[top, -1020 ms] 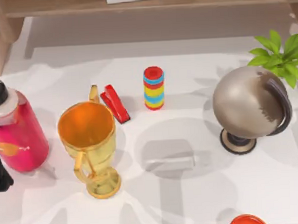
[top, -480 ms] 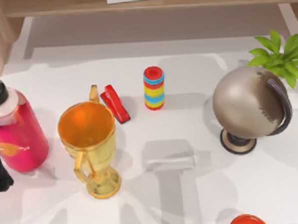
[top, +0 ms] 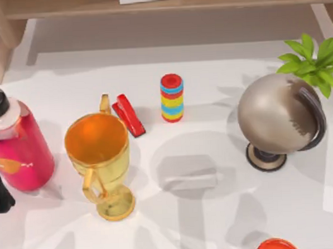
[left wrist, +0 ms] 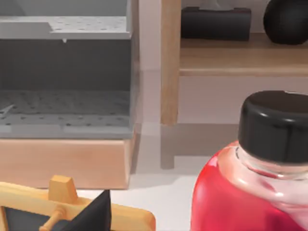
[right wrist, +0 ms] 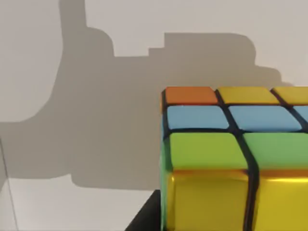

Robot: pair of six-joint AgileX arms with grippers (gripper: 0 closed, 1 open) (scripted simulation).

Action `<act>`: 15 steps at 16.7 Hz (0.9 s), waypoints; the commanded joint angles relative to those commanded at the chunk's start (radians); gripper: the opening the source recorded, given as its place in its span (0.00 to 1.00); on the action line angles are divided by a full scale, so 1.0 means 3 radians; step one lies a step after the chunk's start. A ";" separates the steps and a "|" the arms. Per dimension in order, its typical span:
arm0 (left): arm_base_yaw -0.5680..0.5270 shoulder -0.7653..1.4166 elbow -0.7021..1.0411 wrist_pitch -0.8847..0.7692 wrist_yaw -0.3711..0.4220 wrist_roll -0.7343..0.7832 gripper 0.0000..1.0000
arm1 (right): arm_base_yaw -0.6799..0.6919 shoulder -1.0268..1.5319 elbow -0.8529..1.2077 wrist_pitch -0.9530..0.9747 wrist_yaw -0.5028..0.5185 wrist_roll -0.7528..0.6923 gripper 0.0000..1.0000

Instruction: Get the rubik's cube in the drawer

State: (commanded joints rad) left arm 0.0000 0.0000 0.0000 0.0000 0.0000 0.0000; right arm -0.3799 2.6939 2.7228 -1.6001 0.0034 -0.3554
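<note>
Shadows on table [top: 216, 222] shifted, objs same | our R gripper seems clamped on rubik's cube [right wrist: 231, 159], aloft | L gripper idle beside bottle [top: 20, 149], state can't tell | drawer drop still to do

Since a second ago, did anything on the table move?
No object moved. Only the soft shadows on the table shifted, mostly near its right side. The pink bottle, yellow cup, red stapler, striped ring stack and globe all stayed put.
</note>
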 joint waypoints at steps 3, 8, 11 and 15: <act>0.0000 0.0000 0.0000 0.0000 0.0000 0.0000 1.00 | 0.0000 0.0002 0.0001 0.0000 -0.0001 -0.0001 0.00; 0.0000 0.0000 0.0000 0.0000 0.0000 0.0000 1.00 | 0.0000 0.0002 0.0001 0.0000 -0.0001 -0.0001 0.23; 0.0000 0.0000 0.0000 0.0000 0.0000 0.0000 1.00 | 0.0000 0.0002 0.0001 0.0000 -0.0001 -0.0001 0.45; 0.0000 0.0000 0.0000 0.0000 0.0000 0.0000 1.00 | 0.0000 0.0002 0.0001 0.0000 -0.0001 -0.0001 0.75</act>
State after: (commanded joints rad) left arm 0.0000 0.0000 0.0000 0.0000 0.0000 0.0000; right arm -0.3799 2.6945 2.7230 -1.6001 0.0030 -0.3558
